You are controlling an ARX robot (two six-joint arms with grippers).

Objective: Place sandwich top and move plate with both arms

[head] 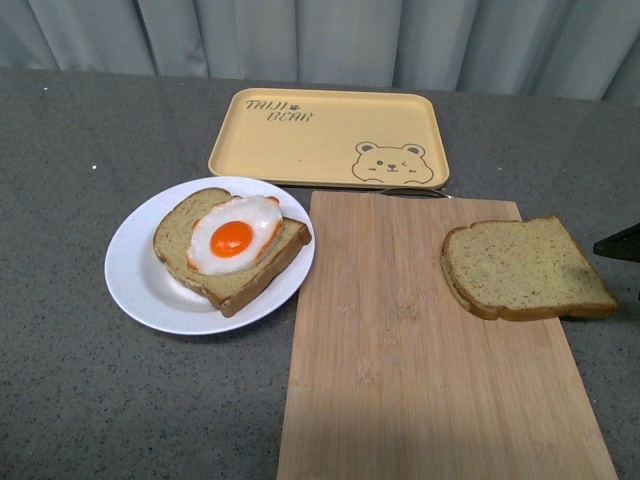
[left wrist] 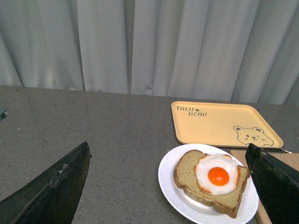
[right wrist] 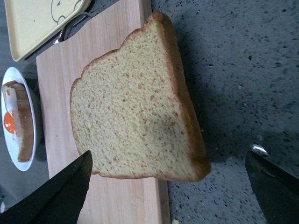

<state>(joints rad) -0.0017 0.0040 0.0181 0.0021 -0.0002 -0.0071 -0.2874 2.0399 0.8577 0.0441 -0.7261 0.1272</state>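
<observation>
The sandwich top lies flat on a wooden cutting board, and its crust side hangs over the board's long edge onto the grey speckled bench. The two black jaws stand wide apart, one over the board and one over the bench, and neither touches the slice. Beside the board's other long edge is the plate, carrying a bread slice with a fried egg. Near the board's end lies a yellow tray.

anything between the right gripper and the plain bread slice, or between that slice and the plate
Nothing visible. The open right gripper faces the sandwich top directly, and only bare cutting board lies between it and the plate.
</observation>
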